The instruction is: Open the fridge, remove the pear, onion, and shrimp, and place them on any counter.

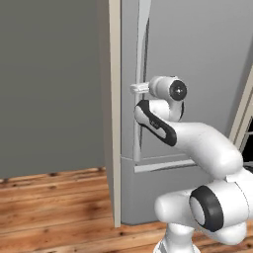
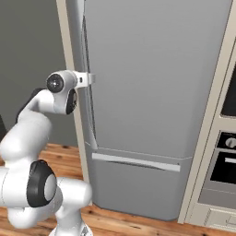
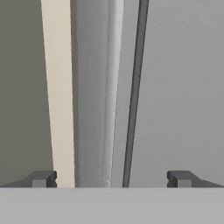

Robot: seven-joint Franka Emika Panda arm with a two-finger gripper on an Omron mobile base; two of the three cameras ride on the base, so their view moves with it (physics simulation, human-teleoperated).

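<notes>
The tall grey fridge [image 1: 197, 69] [image 2: 156, 69] stands shut, its lower drawer front [image 2: 138, 184] shut as well. Its long vertical door handle [image 1: 141, 59] [image 2: 88, 106] [image 3: 109, 87] runs down the door's left edge. My gripper [image 1: 134, 89] [image 2: 91, 78] [image 3: 111, 179] is at the handle about halfway up, open. In the hand view its dark fingertips [image 3: 43, 178] stand wide apart, with the handle rising between them. They do not touch it. The pear, onion and shrimp are hidden behind the closed door. The counter is out of view.
A beige side panel [image 1: 114, 99] [image 2: 69, 46] borders the fridge on the left, with a grey wall [image 1: 49, 84] beyond it. A built-in oven [image 2: 226, 161] in a beige cabinet stands to the fridge's right. The floor [image 1: 49, 202] is wooden planks.
</notes>
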